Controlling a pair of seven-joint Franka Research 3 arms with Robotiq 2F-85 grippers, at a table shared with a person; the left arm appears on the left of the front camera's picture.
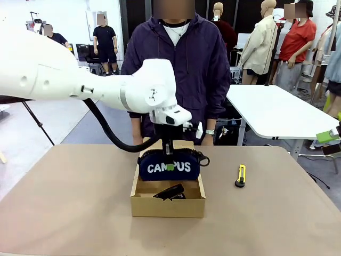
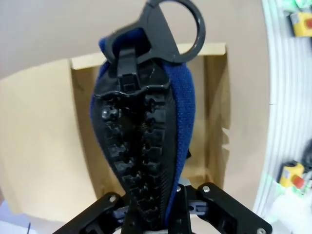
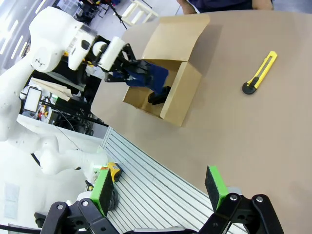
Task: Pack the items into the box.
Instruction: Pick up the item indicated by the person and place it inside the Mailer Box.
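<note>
Currently left end effector clamps pouch over box, black tool inside; right end effector spread

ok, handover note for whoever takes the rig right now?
Left claw: shut on the CAMPUS pouch, held upright over the open box.
Right claw: open, empty, by the right edge of the table.
Black tool: already in the box.
Utility knife: on the table, right of the box.
Left to do: release the pouch into the box, then pack the knife.
</note>
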